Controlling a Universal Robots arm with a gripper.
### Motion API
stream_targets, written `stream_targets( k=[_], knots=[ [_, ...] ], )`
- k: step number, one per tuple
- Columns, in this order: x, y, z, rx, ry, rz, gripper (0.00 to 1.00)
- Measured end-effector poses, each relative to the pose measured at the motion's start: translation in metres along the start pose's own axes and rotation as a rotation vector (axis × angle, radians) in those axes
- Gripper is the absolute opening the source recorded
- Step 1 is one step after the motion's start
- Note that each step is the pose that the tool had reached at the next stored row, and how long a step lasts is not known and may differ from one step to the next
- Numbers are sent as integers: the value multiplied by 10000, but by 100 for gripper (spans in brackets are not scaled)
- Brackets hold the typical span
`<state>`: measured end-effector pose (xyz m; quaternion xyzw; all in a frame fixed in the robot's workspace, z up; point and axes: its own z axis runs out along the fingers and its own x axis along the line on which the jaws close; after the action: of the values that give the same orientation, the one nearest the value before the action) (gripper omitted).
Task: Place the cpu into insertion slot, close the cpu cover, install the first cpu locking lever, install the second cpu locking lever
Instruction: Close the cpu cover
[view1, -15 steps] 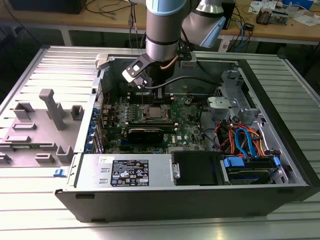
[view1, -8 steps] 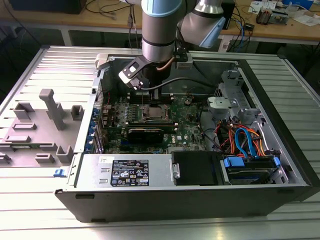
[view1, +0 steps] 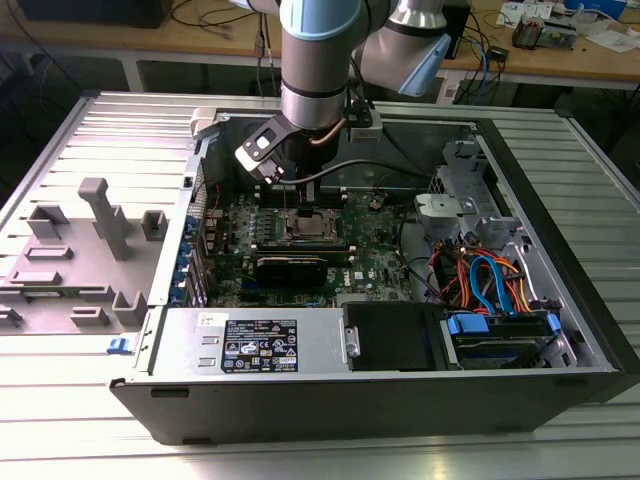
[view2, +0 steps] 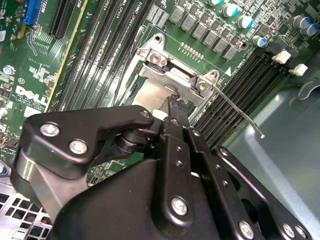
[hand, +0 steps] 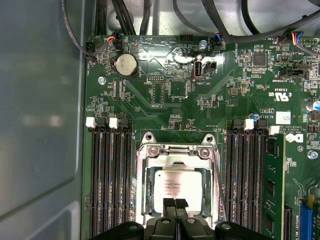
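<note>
First wrist view: the cpu lies flat, silver face up, edges square inside the cpu cover window; the clenched, empty end effector sits over one edge.

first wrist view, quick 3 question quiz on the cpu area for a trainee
1. True or false: the cpu lies under the window of the closed cpu cover.
2. The fingers are: A spread wide, B together at the cpu's edge, C gripping a cable.
3. Name the flat silvery disc on the motherboard.
Key: 1 true; 2 B; 3 coin battery.
</note>
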<state>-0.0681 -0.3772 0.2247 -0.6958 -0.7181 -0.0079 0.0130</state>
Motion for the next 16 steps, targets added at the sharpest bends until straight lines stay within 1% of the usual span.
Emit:
stream_targets(
  k=[10,12,13,16],
  knots=[
    [0,0,2,0,-1,0,11],
    [2,-20,5,-13,5,1,11],
    [2,-57,14,-29,3,0,11],
    [1,-78,63,-33,0,-11,11]
  ],
)
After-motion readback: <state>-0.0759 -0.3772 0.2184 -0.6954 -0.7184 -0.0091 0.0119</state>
